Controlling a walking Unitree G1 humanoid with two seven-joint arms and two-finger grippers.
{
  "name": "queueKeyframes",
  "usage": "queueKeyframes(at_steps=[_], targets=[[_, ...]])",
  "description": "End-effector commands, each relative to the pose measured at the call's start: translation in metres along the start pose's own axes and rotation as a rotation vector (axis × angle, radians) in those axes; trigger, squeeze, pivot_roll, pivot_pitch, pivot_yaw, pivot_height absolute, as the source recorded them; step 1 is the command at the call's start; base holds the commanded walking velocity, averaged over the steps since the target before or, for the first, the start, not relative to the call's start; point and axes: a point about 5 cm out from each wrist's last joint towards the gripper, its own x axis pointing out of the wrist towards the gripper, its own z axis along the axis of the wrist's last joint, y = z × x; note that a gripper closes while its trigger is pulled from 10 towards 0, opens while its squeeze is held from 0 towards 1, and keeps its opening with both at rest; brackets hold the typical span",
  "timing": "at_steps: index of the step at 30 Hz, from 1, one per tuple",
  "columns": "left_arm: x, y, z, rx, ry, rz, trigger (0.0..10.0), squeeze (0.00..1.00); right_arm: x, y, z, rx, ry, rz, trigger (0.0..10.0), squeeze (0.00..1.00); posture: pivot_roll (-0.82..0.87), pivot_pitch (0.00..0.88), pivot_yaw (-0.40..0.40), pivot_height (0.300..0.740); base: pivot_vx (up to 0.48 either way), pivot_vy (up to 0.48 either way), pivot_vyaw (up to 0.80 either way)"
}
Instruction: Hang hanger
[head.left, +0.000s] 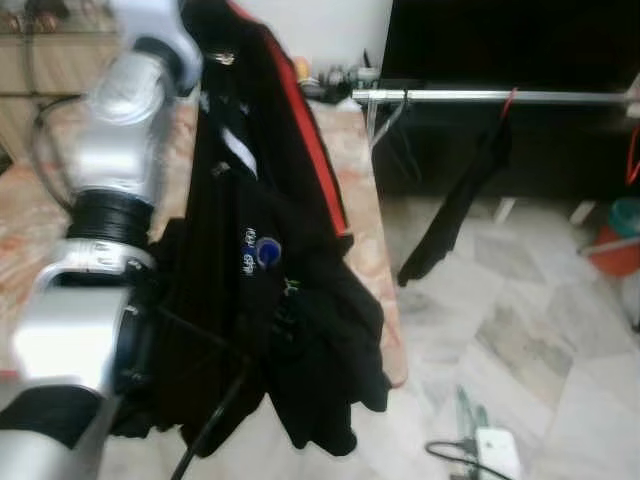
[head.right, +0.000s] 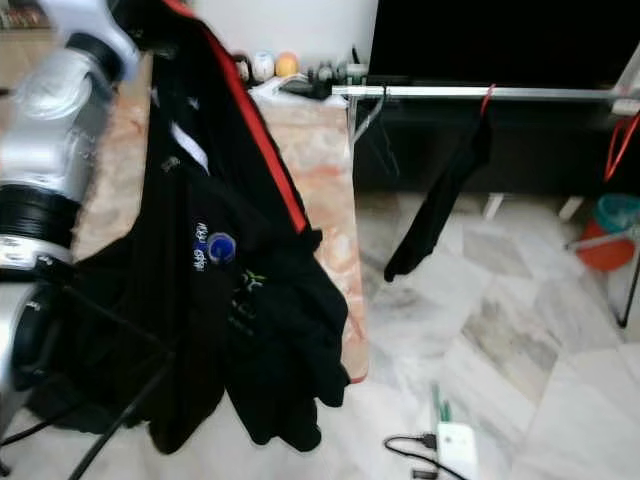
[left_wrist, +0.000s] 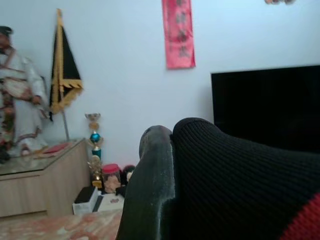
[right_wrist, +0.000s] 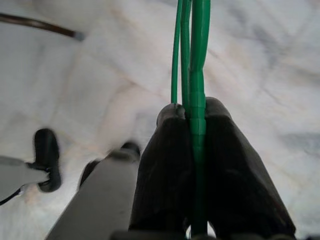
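A black jacket (head.left: 260, 250) with a red stripe hangs from my raised left arm (head.left: 120, 130), beside the marble table. In the left wrist view its knit cloth (left_wrist: 240, 185) lies against one black finger (left_wrist: 150, 185) of my left gripper (left_wrist: 172, 134), which is shut on it. My right gripper (right_wrist: 192, 112) is shut on a green wire hanger (right_wrist: 195, 40), held at about table height over the marble floor. The hanger's green tip (head.left: 467, 408) shows well above the floor. A silver rail (head.left: 480, 96) runs across at the right, and a dark garment (head.left: 455, 215) hangs from it on a red hanger.
The marble-topped table (head.left: 350, 170) stands right behind the jacket, with small items at its far end. A black TV (head.left: 510, 40) is behind the rail. The white box with a cable (head.left: 497, 450) is the camera on my right wrist; an orange bucket (head.left: 615, 250) is at far right.
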Motion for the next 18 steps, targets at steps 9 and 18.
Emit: queueKeyframes(at_steps=[9,18], targets=[[-0.081,-0.023,-0.089,-0.097,0.297,-0.102,10.0,0.0,-0.002,-0.01,-0.009,-0.02,0.033,-0.021,10.0,0.0,0.19,0.0,-0.015,0.732,0.0,0.0,0.0],[-0.146,-0.047,-0.096,-0.111,0.456,-0.264,10.0,0.0,-0.002,-0.011,-0.011,-0.03,0.04,-0.016,10.0,0.0,0.2,0.0,-0.011,0.732,0.0,0.0,0.0]])
